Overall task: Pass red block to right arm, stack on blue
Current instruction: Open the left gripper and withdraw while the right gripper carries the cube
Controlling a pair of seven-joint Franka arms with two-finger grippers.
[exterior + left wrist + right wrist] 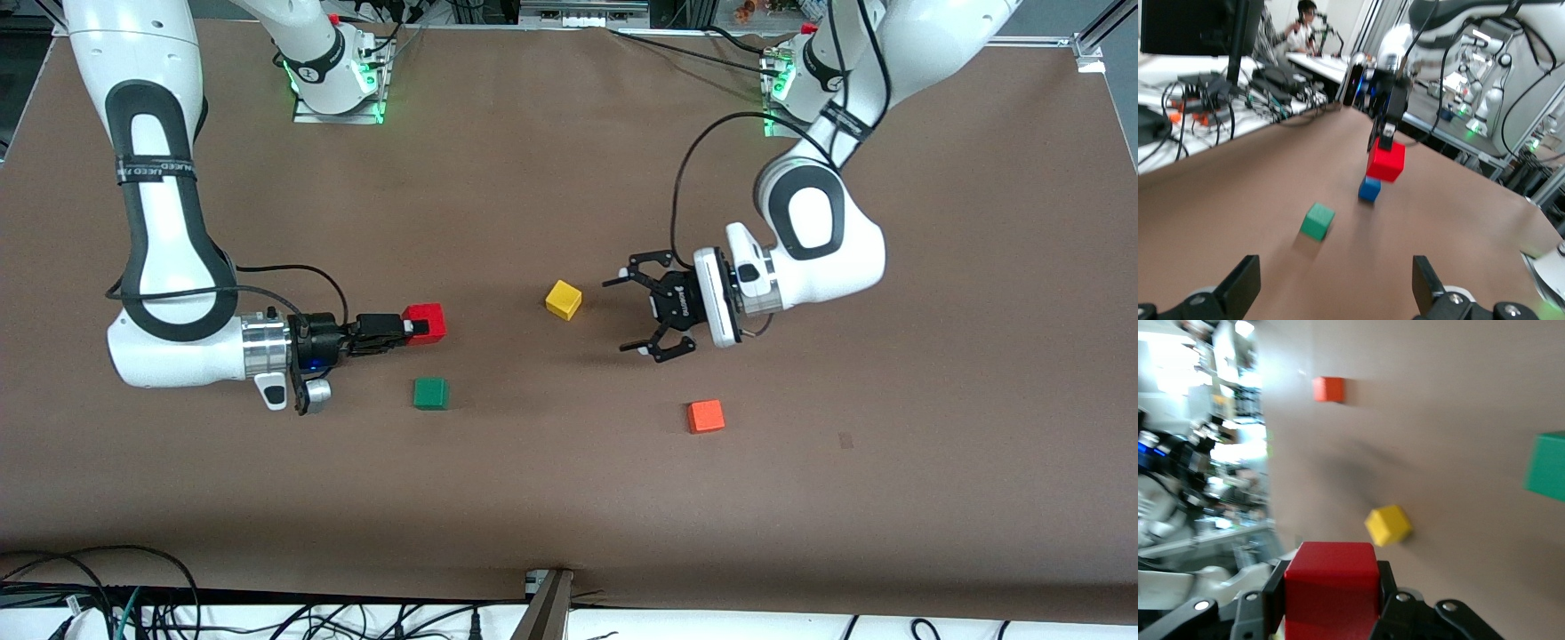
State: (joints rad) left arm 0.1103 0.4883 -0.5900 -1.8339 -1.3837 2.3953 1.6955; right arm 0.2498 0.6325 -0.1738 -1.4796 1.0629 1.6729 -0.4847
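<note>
Right gripper (411, 326) gripping red block (425, 323), hanging above open tabletop (569, 498), left gripper (642, 307) spread wide, holding nothing, moving near yellow cube (564, 300).

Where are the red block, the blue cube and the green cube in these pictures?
red block (427, 322), front view, its top face.
blue cube (1369, 190), left wrist view, the side face showing under the red block.
green cube (430, 392), front view, its top face.
</note>
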